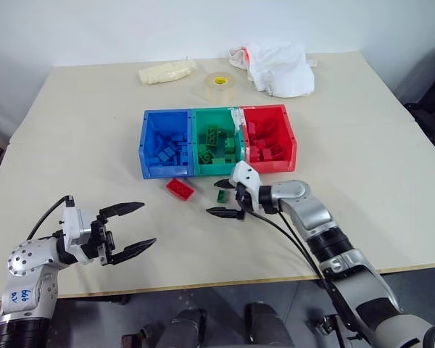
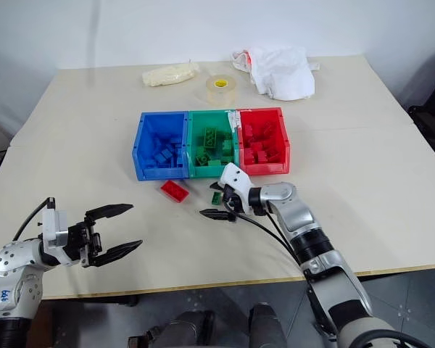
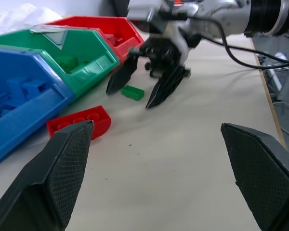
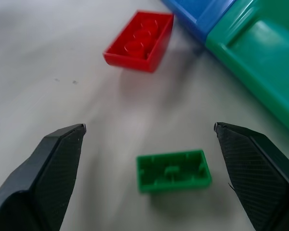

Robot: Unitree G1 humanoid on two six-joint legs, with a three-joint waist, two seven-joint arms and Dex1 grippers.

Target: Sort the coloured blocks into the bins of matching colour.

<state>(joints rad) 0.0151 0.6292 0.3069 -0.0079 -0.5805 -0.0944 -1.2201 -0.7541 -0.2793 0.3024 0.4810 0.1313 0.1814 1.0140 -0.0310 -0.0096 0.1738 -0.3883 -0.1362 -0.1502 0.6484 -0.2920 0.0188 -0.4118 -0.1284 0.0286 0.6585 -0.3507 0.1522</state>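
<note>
The right pincer (image 1: 225, 199) hangs low over the surface (image 1: 87, 145), its fingers spread and grasping nothing, with the green block (image 4: 173, 171) lying between them in front of the green bin (image 1: 214, 145). I judge that the step in hand is to pick up this block. To do it well, the fingers should come down on both sides of its short body, close evenly so it does not slide away, then lift it above the sloped lip before going over the bin. The red block (image 1: 180, 188) lies near, just before the blue bin (image 1: 151, 138), and should not be pushed. The left pincer (image 1: 127, 230) is released too, empty, well apart on the near left. The right wrist view shows that the green block lies with its hollow underside up, which the head views cannot tell. The head views show the red bin (image 1: 290, 134) and blocks already inside all three bins.
</note>
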